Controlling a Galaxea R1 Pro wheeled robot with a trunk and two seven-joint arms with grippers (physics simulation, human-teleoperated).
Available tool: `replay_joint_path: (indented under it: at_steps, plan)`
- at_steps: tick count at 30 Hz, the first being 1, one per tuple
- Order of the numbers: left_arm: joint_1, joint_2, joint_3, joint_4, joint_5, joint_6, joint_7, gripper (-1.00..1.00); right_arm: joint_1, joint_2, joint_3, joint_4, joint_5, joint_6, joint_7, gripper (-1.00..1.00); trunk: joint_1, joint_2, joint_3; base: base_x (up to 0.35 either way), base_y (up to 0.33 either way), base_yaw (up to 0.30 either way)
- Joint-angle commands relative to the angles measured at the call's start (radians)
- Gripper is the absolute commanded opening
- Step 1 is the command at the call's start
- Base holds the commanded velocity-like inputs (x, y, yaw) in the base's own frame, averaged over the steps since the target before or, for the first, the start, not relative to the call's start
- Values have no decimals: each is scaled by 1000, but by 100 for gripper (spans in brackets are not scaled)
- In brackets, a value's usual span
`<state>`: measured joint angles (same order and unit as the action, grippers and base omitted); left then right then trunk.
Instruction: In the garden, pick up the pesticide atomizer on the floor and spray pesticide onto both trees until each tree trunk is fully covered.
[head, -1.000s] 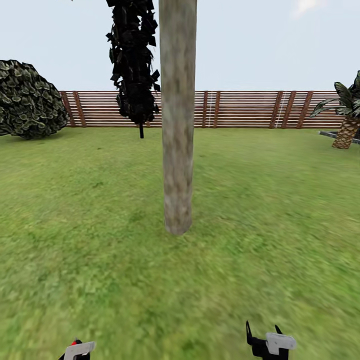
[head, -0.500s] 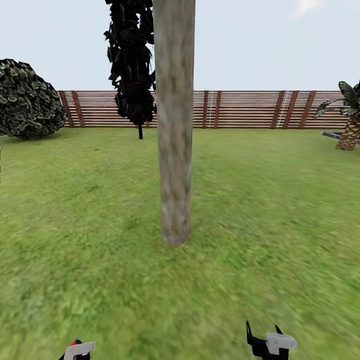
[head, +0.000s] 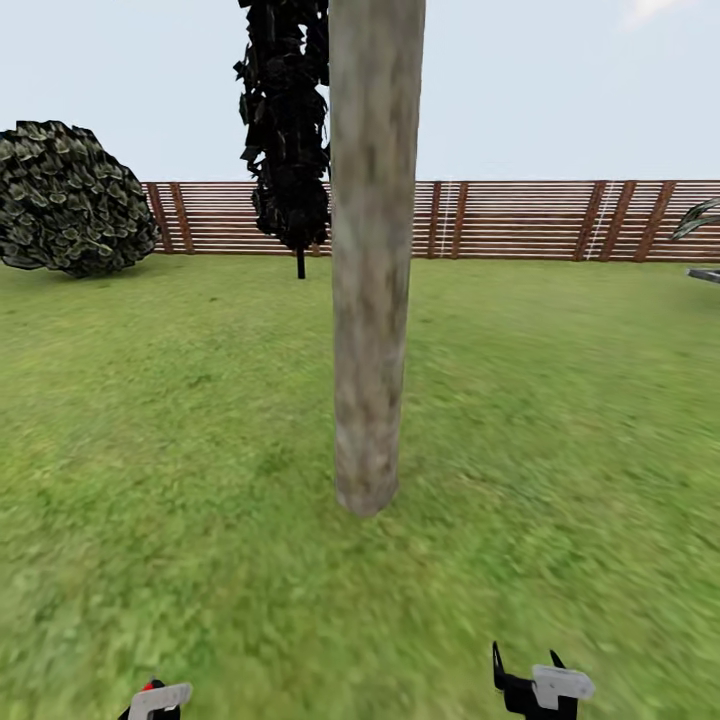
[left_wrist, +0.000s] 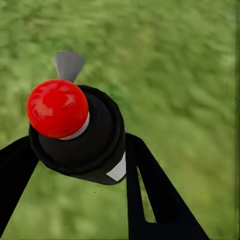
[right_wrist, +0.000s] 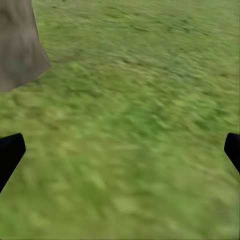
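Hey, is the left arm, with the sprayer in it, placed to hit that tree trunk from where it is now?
Probably yes. The left pincer is shut on the pesticide atomizer, and only open grass lies between it and the tree trunk straight ahead. Whether the spray carries that far cannot be told.

Left claw (head: 155, 700): head view shows a light grey, blocky housing plate on black parts, cut off at the frame's lower edge. Left wrist view shows its fingers (left_wrist: 150, 195) as matte black, flat, tapering bars; one has a long narrow slot cut through it. No screws, cables or markings legible.

Right claw (head: 527, 672): black body with a light grey rounded-rectangular plate on top, two thin pointed black fingers (head: 496, 664) rising from it like small blades. Right wrist view shows just the black fingertips (right_wrist: 10, 152), plain, slightly rounded, no texture. Render is blurry; finer detail can't be made out.
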<state>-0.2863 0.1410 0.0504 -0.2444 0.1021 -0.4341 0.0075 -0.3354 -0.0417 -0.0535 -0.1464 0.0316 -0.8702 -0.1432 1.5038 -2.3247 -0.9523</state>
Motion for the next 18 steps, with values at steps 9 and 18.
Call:
replay_joint_path:
  at_steps: [9, 18]
  plan:
    - [-1, 8, 0, 0, 9, -4, 0, -100, -1, 0, -7, 1, 1, -3, -4, 100, 0, 0, -1, 260, -176, 0]
    - [-1, 8, -7, -2, -1, 0, -5, -100, -1, -8, 16, -1, 52, 14, 3, 100, 0, 0, -1, 122, -96, 0]
